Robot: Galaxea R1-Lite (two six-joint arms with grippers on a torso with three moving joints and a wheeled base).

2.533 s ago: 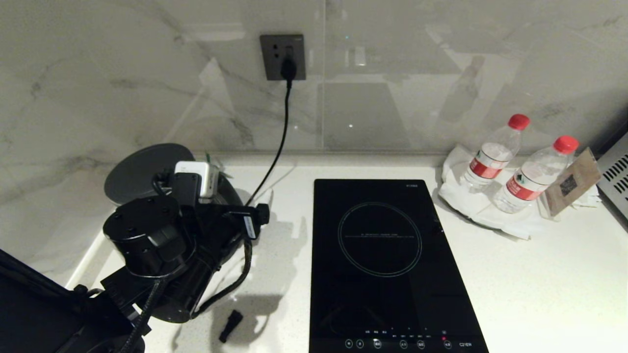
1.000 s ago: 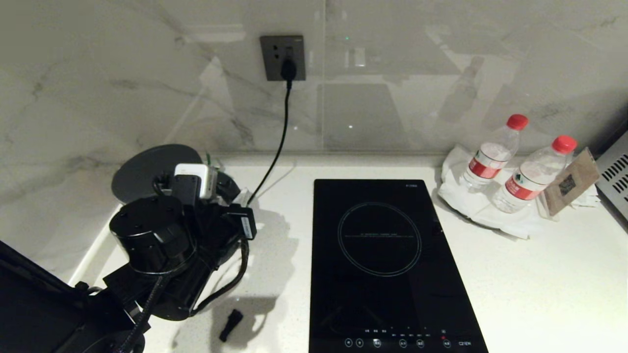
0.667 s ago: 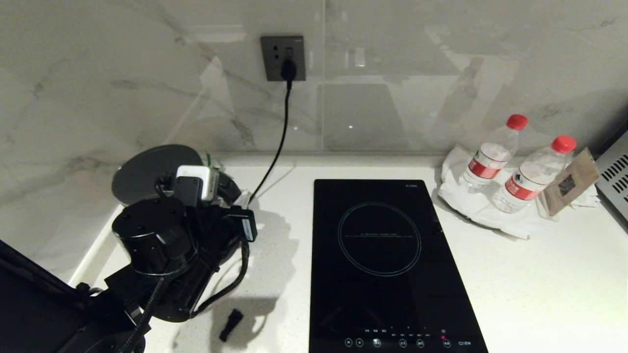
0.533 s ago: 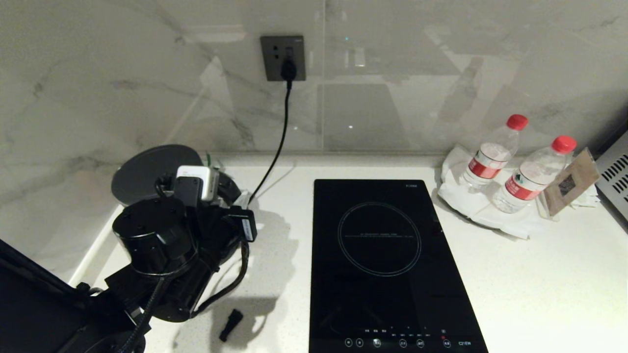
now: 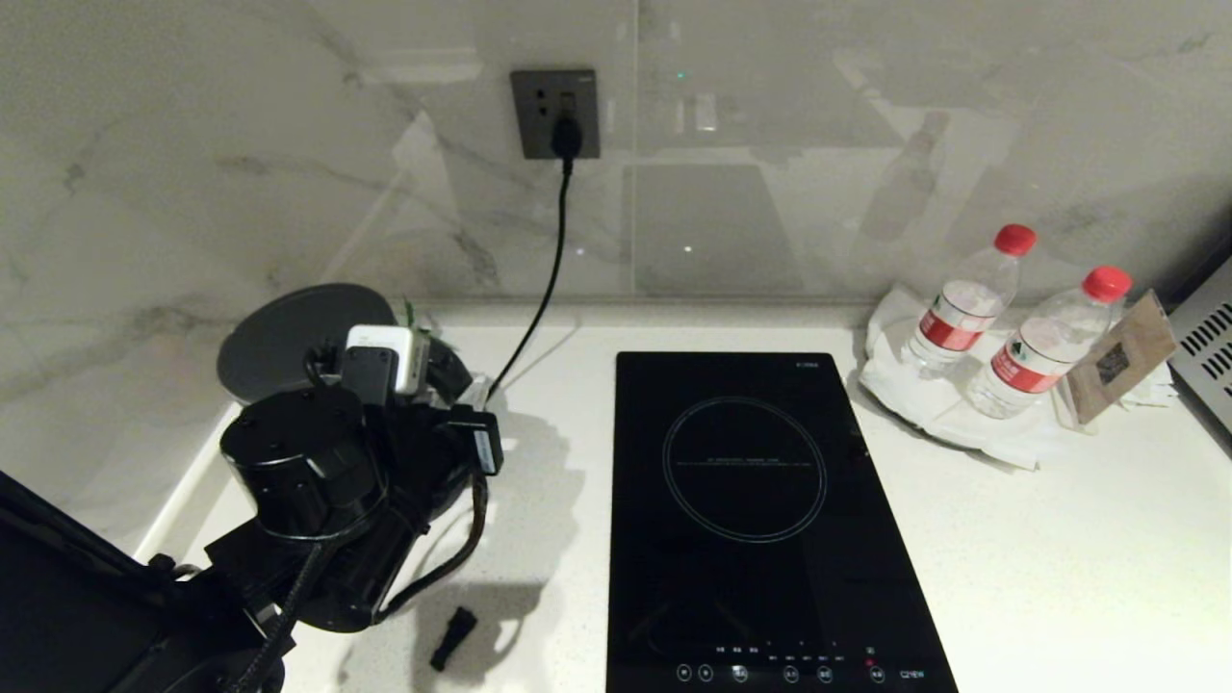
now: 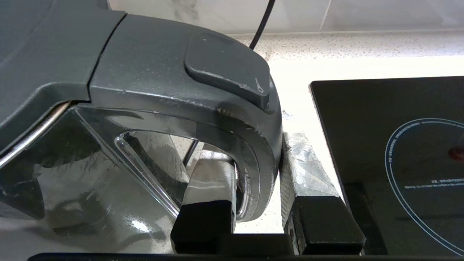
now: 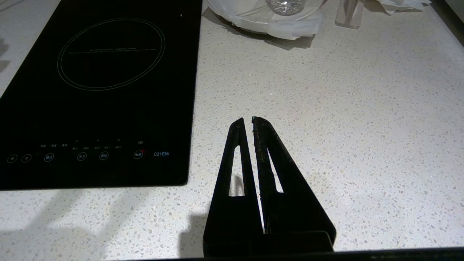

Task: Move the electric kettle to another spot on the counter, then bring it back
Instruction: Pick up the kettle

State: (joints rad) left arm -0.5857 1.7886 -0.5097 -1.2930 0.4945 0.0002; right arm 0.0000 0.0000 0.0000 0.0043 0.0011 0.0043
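Black hob (image 7: 98, 90), "C21EW" lettering.

A pale marble-veined wall (image 5: 192, 173) is rising behind the worktop, glossy and reflecting soft light. At twelve o'clock a grey wall socket (image 5: 554, 112) is holding a black plug, its cord (image 5: 545, 289) hanging down toward seven o'clock. At three o'clock the corner of a slotted metal appliance (image 5: 1208, 342) is showing.
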